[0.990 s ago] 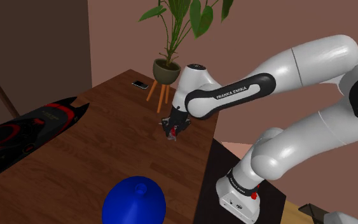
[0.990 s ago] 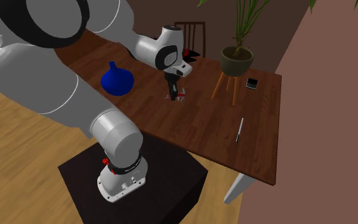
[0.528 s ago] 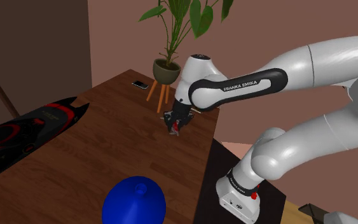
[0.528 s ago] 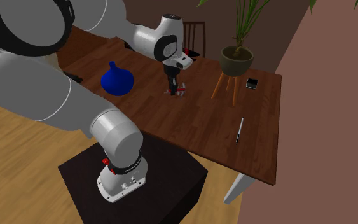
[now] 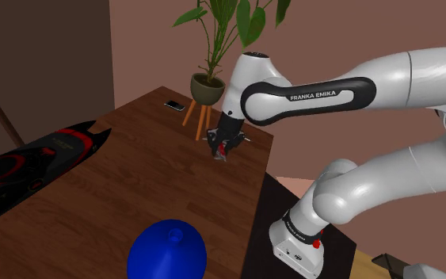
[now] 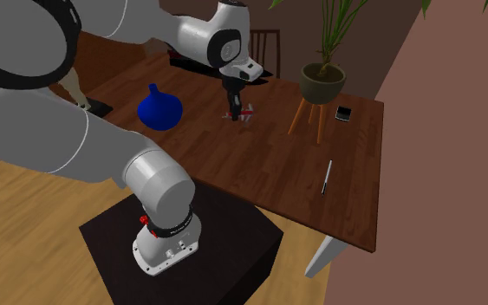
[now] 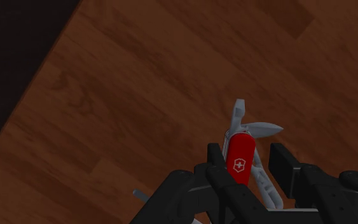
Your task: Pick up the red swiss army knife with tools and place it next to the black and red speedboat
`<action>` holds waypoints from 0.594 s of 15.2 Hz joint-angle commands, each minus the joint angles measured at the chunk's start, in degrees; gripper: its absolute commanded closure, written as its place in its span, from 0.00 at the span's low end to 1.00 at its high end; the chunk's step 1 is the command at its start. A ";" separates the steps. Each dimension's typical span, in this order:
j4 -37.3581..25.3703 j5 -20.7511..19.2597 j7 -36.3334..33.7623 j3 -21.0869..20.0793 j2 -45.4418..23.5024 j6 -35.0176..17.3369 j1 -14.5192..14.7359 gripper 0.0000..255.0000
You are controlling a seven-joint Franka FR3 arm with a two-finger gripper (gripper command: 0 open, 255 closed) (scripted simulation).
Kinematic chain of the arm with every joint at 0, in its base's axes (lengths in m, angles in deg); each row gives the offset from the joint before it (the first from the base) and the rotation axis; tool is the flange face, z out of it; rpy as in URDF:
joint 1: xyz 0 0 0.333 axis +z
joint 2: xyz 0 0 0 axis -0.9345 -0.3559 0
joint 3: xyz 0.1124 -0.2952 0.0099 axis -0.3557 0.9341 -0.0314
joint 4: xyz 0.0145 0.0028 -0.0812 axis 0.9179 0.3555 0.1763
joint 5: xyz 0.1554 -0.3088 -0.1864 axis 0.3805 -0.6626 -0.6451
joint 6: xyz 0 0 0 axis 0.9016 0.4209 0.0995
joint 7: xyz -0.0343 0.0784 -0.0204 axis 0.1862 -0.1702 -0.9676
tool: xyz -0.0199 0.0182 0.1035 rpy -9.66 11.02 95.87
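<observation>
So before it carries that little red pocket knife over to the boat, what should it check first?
1. Grip: the knife sits clasped between the fingers of the tool: ok.
2. Lift: the knife hangs above the table, with the wood well below it in the wrist view: ok.
3. Goal: the speedboat is in sight at the shoulder view's left: ok.
4. Landing spot: bare wood lies beside the speedboat: ok.
5. Route: the blue vase is clear of the way: ok.
</observation>
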 commanded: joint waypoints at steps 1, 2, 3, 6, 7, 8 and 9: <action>-1.07 -0.15 0.03 0.24 0.76 1.86 -0.06 1.00; -1.60 -0.20 0.01 0.33 1.12 2.76 -0.07 1.00; -2.15 -0.26 0.00 0.43 1.47 3.64 -0.08 1.00; -4.30 -0.16 -1.20 -0.44 -0.10 4.14 0.15 1.00; -5.91 -0.08 -2.39 -1.41 -2.02 3.74 0.35 1.00; -7.58 -0.10 -3.59 -2.36 -3.94 3.39 0.51 1.00; -9.29 -0.20 -4.81 -3.29 -5.88 3.09 0.64 1.00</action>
